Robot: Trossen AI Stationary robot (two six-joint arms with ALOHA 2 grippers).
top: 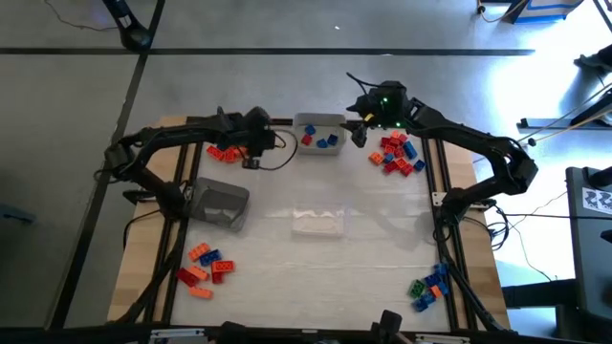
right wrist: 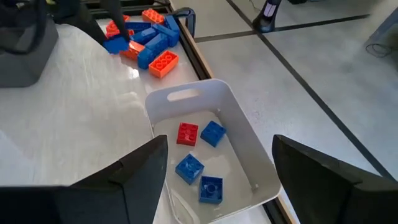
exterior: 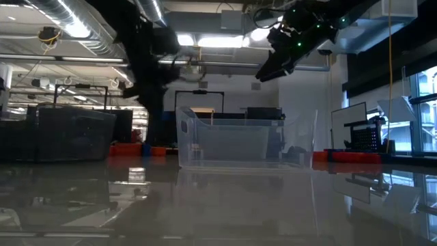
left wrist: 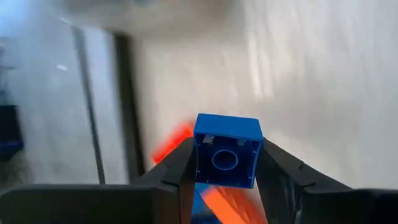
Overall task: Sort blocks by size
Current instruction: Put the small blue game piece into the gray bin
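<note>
Overhead, pale glossy tabletop (top: 316, 258) on a grey, perhaps concrete, floor (top: 287, 86); left gripper (left wrist: 227, 163) grasping a small blue studded plastic block (left wrist: 227, 149); right gripper (right wrist: 217, 163) spread.

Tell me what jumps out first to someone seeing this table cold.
The left gripper pinching a small blue block, lifted over the orange pile at the table's far left. Next, the white tray at the far middle, holding one red and three blue blocks, with the right gripper open beside it.

We see a pale bench (top: 316, 268) carrying a white tray (top: 319, 133) between both hands, scattered blocks (top: 398, 153), and a grey box (top: 220, 204).
</note>
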